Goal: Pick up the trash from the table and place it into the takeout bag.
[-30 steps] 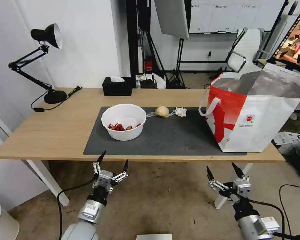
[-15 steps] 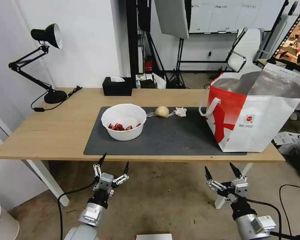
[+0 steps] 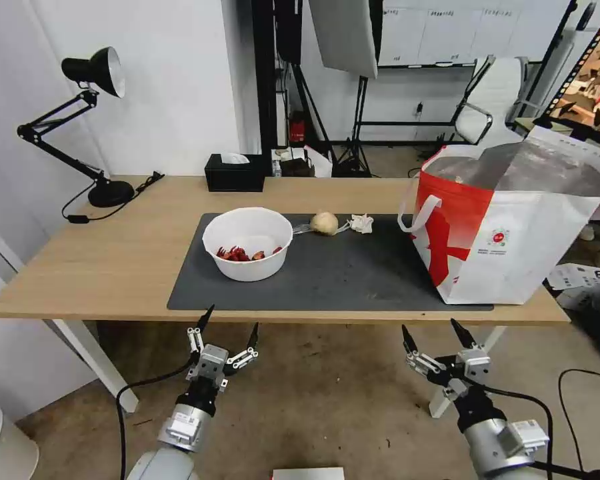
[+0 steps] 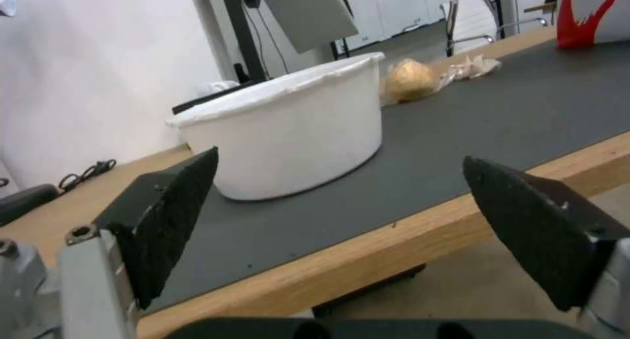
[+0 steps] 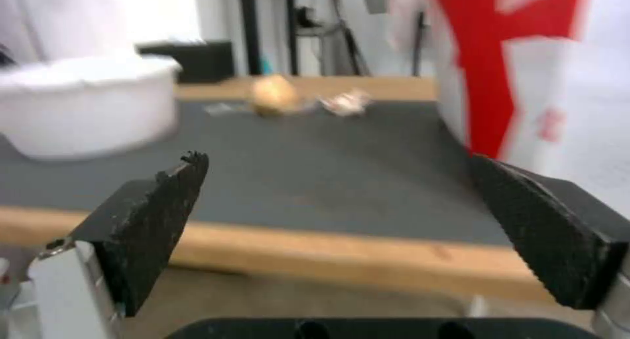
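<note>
A white round bowl (image 3: pixel 247 242) with red food scraps stands on the dark grey mat (image 3: pixel 327 273) of the light-wood table (image 3: pixel 113 260). To the right of it lie a beige round lump (image 3: pixel 324 223) and a crumpled white napkin (image 3: pixel 362 223). The white-and-red takeout bag (image 3: pixel 507 227) stands open at the table's right end. Below the front edge, my left gripper (image 3: pixel 230 323) is open in front of the bowl (image 4: pixel 289 132). My right gripper (image 3: pixel 432 333) is open too, below the bag (image 5: pixel 519 68). The lump (image 4: pixel 408 79) (image 5: pixel 272 95) and napkin (image 4: pixel 474 66) (image 5: pixel 344 103) show in both wrist views.
A black tissue box (image 3: pixel 234 173) sits at the table's back edge, and a black desk lamp (image 3: pixel 90 127) with its cable stands at the back left. A white table leg (image 3: pixel 87 353) slants down left of my left arm. Bare floor lies under both arms.
My right gripper has drifted slightly left and up toward the table's front edge. The left gripper moved a little at first and then held still. Nothing on the table moved.
</note>
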